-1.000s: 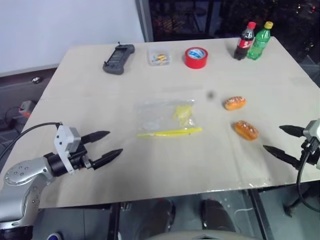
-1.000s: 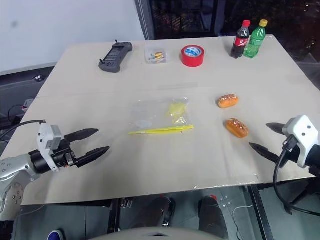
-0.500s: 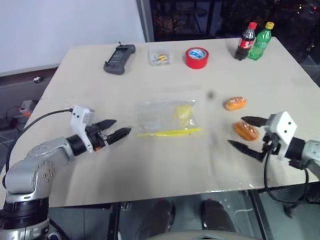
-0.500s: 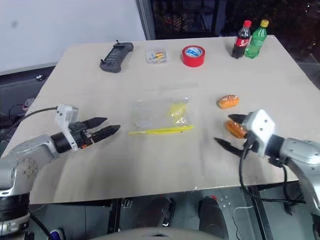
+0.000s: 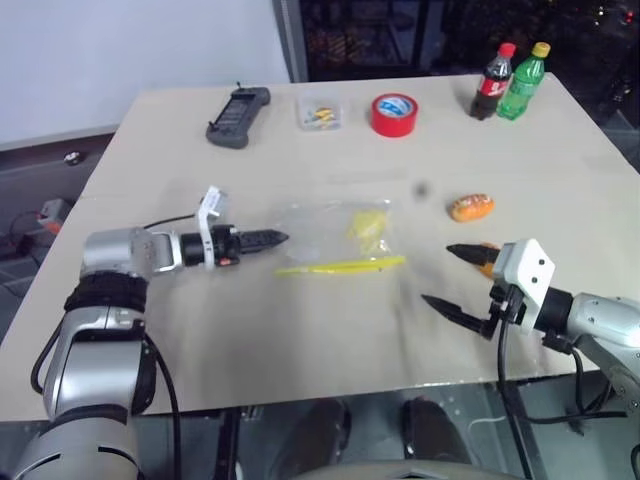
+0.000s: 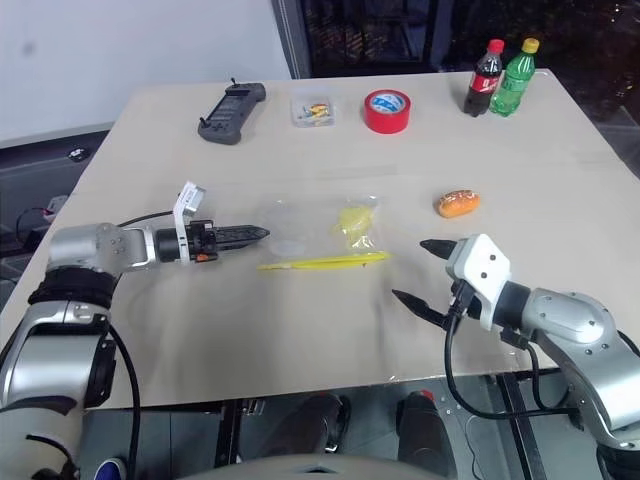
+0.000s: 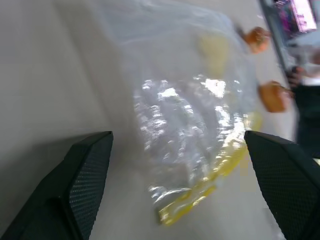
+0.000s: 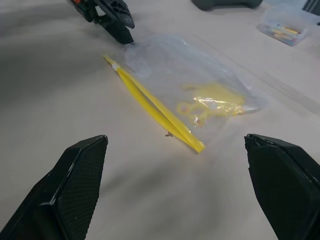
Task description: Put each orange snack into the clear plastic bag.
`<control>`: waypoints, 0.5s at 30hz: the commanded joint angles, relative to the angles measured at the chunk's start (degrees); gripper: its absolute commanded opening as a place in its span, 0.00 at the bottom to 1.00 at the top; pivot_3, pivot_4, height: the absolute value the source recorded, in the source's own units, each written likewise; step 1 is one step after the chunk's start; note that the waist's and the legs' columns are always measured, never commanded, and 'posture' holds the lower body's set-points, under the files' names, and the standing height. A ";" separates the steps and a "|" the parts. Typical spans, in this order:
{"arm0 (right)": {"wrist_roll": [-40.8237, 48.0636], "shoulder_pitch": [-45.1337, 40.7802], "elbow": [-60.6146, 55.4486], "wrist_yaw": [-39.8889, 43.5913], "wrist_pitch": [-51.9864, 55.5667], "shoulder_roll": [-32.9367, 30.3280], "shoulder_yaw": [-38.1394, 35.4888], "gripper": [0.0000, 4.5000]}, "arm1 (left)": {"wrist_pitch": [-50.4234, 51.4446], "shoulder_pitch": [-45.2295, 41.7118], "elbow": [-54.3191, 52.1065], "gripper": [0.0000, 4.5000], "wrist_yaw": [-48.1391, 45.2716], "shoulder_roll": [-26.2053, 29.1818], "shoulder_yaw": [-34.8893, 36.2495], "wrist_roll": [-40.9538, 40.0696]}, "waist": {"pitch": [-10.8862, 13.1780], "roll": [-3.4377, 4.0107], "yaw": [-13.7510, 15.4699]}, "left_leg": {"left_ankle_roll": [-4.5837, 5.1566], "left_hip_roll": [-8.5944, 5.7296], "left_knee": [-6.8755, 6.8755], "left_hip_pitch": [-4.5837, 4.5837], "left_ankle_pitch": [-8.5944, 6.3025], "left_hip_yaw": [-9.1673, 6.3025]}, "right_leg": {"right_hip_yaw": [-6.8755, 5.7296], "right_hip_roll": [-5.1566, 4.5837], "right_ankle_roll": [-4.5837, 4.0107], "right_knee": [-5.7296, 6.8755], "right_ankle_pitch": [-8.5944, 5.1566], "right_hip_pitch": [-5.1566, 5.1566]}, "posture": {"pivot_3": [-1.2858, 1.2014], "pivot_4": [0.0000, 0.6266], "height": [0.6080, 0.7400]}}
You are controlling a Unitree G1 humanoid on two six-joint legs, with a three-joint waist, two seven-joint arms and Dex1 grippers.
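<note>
The clear plastic bag lies flat mid-table, its yellow seal strip toward me and yellowish scrap inside. One orange snack rests to the bag's right. A second orange snack lies nearer me, mostly hidden in the eye views behind my right gripper. My left gripper is open, turned on its side, with its fingertips at the bag's left edge. The right gripper is open too, hanging just left of the near snack and pointing toward the bag, with nothing between its fingers.
Along the far edge stand a dark handheld controller, a small clear box, a red tape roll, a cola bottle and a green bottle. The table's front edge runs close under both arms.
My left gripper moved forward and right to the bag's left edge and rolled onto its side. The right gripper swung left past the near snack. Both stayed open.
</note>
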 commanded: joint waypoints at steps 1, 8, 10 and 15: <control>-0.10 3.95 -5.73 -3.08 0.95 0.20 -3.83 1.00 | -0.32 -4.20 10.72 0.99 -12.10 -2.58 -2.05 2.62 | 0.00 -0.01 -0.03 | 0.00 -0.01 0.00 0.00 0.00 -0.01 | -0.01 0.00 0.00 0.01 0.00 0.00 | 0.52 0.24 1.00; 0.86 8.62 -10.11 -6.30 2.72 0.59 -6.73 1.00 | 3.07 -6.42 15.39 0.99 -19.50 -3.77 0.65 3.25 | 0.06 -0.11 -1.83 | 0.00 0.03 0.03 -0.05 0.00 0.00 | 0.04 0.03 0.01 0.12 -0.01 -0.07 | 0.52 0.24 1.00; 1.12 8.94 -10.64 -6.99 3.04 0.80 -6.83 1.00 | 3.96 -5.16 13.44 0.99 -19.11 -4.33 -0.07 4.10 | 0.05 -0.11 -1.85 | 0.00 0.05 0.03 -0.04 0.00 0.02 | 0.08 0.03 0.01 0.15 -0.01 -0.08 | 0.52 0.24 1.00; 1.24 7.87 -10.80 -7.92 3.64 0.86 -5.92 1.00 | 8.32 -1.67 4.70 0.99 -10.82 -8.22 -0.66 5.06 | 0.01 -0.18 -1.40 | 0.00 0.05 0.13 -0.05 0.00 0.02 | 0.08 0.02 0.01 0.20 0.00 -0.05 | 0.52 0.24 1.00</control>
